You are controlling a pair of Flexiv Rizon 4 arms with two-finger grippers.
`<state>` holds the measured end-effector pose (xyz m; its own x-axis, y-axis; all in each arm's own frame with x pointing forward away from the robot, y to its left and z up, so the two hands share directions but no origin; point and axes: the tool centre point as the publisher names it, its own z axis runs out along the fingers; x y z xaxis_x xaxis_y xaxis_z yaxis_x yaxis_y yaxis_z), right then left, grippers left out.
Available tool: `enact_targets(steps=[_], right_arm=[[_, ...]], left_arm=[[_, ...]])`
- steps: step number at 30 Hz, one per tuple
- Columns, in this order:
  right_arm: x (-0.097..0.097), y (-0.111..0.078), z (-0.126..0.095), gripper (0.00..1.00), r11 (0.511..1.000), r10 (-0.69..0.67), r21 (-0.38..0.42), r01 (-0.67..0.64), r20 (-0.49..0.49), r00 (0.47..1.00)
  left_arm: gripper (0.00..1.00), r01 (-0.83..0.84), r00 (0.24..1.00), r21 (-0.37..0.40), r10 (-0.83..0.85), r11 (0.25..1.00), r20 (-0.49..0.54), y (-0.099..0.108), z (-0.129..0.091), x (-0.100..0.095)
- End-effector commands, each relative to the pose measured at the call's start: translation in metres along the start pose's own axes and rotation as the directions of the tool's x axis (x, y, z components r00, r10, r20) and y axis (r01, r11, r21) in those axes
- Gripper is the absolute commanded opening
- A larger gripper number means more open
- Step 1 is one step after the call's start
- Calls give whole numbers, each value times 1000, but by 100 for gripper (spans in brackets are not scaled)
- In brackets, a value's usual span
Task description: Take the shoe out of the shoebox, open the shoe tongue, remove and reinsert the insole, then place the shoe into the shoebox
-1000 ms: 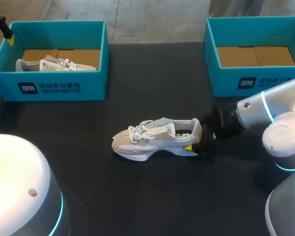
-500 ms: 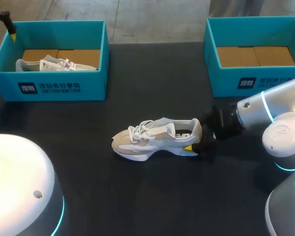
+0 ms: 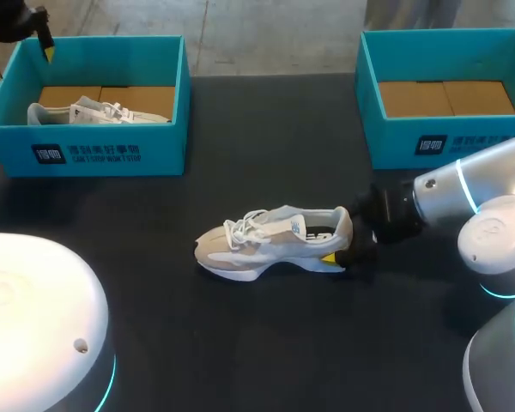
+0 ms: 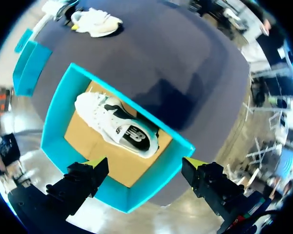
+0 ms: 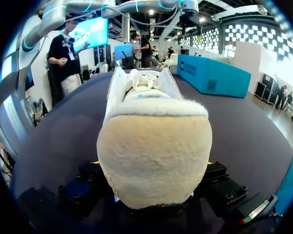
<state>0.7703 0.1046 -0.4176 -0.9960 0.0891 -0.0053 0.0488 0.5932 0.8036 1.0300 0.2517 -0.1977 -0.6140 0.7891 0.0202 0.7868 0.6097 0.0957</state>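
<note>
Lying mid-table, the shoe (image 3: 270, 240) runs left to right (toe left), its heel clamped in the right gripper (image 3: 342, 251). The left gripper (image 4: 145, 163), fingers apart, hangs over the far left box (image 3: 112, 154), so the right arm is nearer.

One shoe (image 3: 275, 243) lies mid-surface (image 3: 266, 343), toe to my left, heel to my right, my right gripper (image 5: 152, 162) set about that heel. Left shoebox (image 3: 154, 150) stands far left with a second shoe (image 3: 99, 112) inside; my left gripper (image 4: 144, 161) hangs above its far left corner. Right shoebox (image 3: 395, 142) stands far right.
</note>
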Motion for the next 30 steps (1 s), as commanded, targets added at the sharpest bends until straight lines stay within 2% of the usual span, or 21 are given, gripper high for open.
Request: enact_targets(steps=[1,13,20,25,28,30], right_arm=[[0,0,4,0,1000,1,3,-1,1,1000],[0,0,4,0,1000,1,3,-1,1,1000],[0,0,4,0,1000,1,3,-1,1,1000],[0,0,4,0,1000,1,3,-1,1,1000],[0,0,4,0,1000,1,3,-1,1,1000],[0,0,4,0,1000,1,3,-1,1,1000]], left_arm=[[100,19,1000,-7,-19,1000,-18,-3,-2,-2],[100,19,1000,-7,-19,1000,-18,-3,-2,-2],[100,133,990,23,-134,991,46,-35,-12,-23],[100,278,955,63,-283,958,89,-52,-24,-35],[100,368,924,92,-375,925,77,-60,-28,-41],[100,411,906,83,-417,908,78,-69,-31,-46]])
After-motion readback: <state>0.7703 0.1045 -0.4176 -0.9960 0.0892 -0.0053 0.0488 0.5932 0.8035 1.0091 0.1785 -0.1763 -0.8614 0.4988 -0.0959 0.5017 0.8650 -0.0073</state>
